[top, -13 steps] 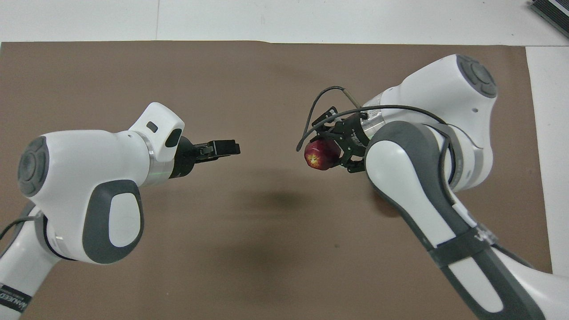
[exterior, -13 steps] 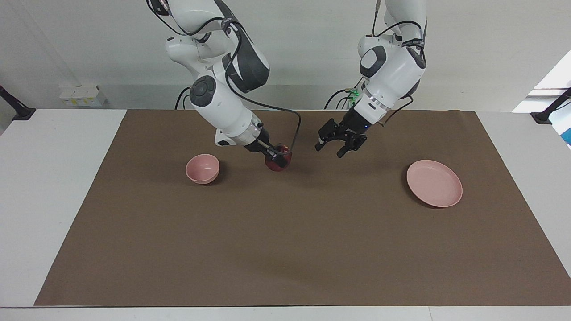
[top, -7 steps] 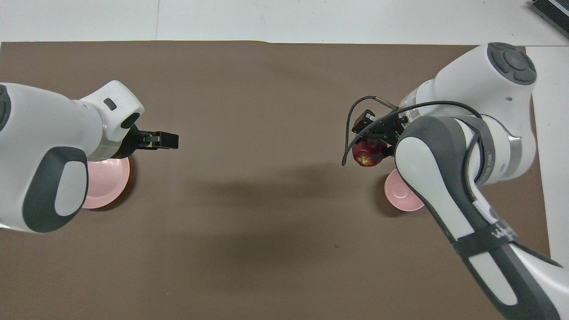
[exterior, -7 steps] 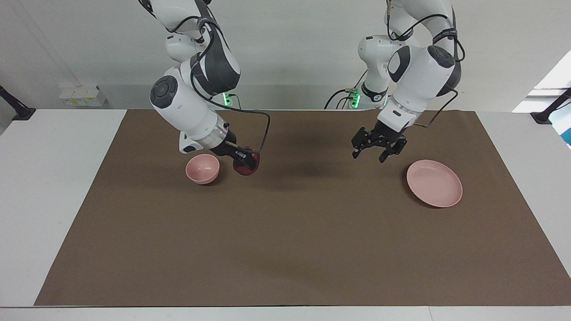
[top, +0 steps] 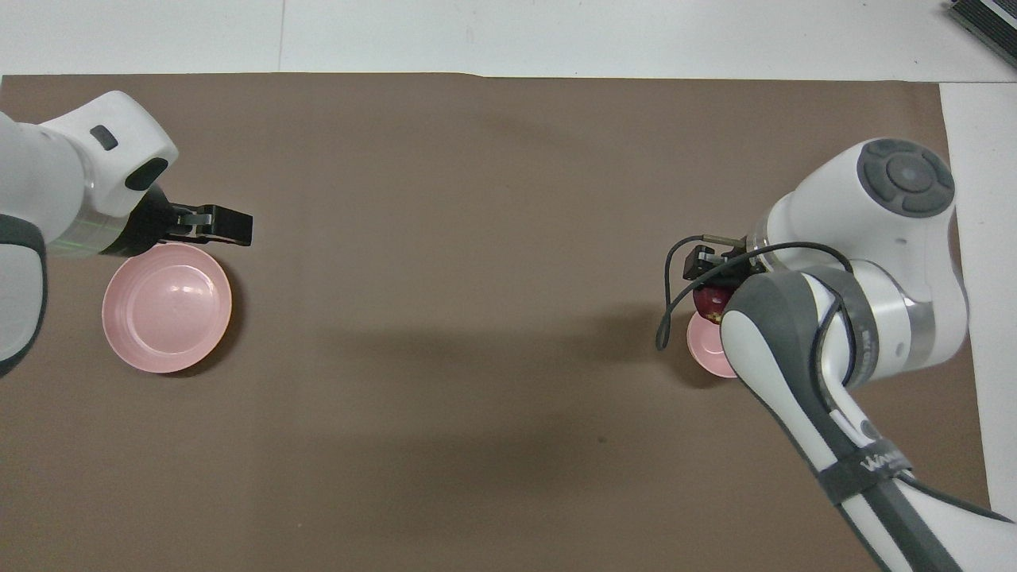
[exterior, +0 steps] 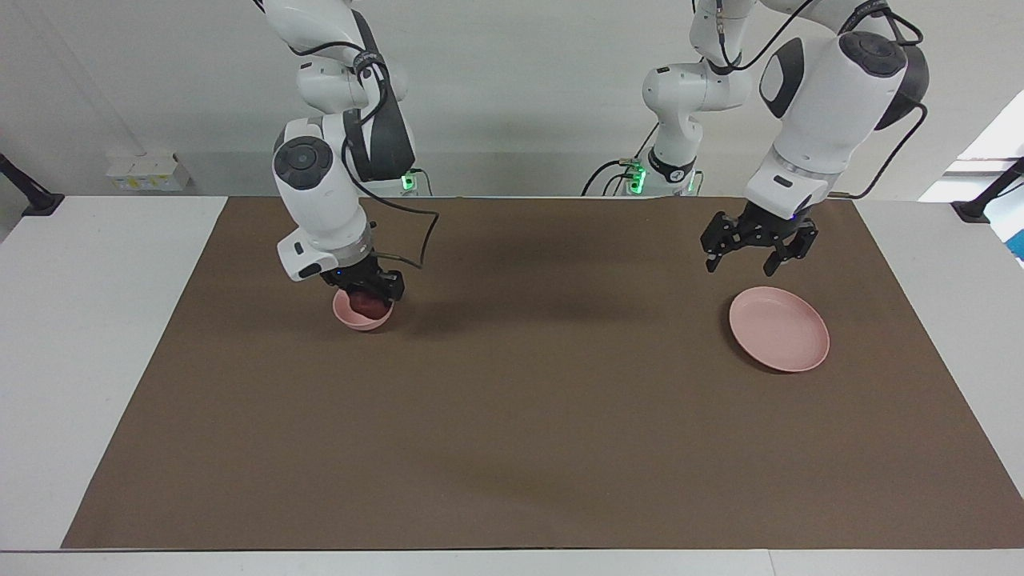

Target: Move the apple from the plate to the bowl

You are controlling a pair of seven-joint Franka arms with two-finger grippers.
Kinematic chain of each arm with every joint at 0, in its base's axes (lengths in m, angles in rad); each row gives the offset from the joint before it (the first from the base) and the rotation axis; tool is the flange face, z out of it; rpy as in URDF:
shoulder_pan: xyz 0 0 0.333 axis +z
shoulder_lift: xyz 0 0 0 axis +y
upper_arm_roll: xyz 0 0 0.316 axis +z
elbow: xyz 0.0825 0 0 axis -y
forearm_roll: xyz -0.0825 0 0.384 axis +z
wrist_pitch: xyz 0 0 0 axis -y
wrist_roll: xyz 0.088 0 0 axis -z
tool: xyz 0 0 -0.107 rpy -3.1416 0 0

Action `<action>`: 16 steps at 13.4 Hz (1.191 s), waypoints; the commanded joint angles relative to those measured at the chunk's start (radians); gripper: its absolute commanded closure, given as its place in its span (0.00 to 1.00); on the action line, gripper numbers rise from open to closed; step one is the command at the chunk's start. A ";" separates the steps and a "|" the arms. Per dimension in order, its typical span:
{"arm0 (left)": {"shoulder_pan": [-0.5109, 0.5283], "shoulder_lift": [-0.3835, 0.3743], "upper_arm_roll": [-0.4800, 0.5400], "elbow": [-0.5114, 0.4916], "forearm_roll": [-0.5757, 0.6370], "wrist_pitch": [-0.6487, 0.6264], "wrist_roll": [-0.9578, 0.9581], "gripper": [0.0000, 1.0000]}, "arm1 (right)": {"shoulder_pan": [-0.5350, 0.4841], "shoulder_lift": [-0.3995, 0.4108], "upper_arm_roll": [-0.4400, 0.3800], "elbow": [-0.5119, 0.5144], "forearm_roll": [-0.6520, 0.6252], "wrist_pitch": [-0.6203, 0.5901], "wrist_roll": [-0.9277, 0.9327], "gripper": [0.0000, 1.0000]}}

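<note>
The dark red apple (exterior: 369, 303) is held by my right gripper (exterior: 368, 294), which is shut on it from above. The apple hangs above the small pink bowl (exterior: 360, 320). In the overhead view the apple (top: 708, 299) shows just over the bowl (top: 705, 355), partly hidden by my right arm. The flat pink plate (exterior: 778, 329) is empty toward the left arm's end, also in the overhead view (top: 167, 307). My left gripper (exterior: 754, 258) is open and empty, raised over the plate's edge away from me.
A brown mat (exterior: 512, 416) covers most of the white table (exterior: 88, 320). A small white box (exterior: 148, 172) stands against the wall at the right arm's end. Black clamps (exterior: 32, 196) sit at both table ends.
My right gripper carried the apple toward the right arm's end and lowered it toward the bowl. My left gripper drew back toward the left arm's end, over the plate's edge.
</note>
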 commanded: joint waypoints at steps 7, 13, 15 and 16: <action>0.008 0.002 0.148 0.220 0.025 -0.322 0.245 0.00 | -0.067 -0.095 0.009 -0.316 -0.025 0.313 -0.117 0.01; 0.005 -0.010 0.151 0.225 0.025 -0.339 0.266 0.00 | -0.077 -0.089 0.010 -0.074 -0.008 0.062 -0.223 0.00; 0.006 -0.030 0.162 0.202 0.023 -0.342 0.278 0.00 | -0.086 -0.085 0.009 0.027 -0.013 -0.032 -0.272 0.00; 0.009 -0.042 0.162 0.188 0.023 -0.345 0.308 0.00 | -0.102 -0.085 0.007 0.072 -0.022 -0.075 -0.300 0.00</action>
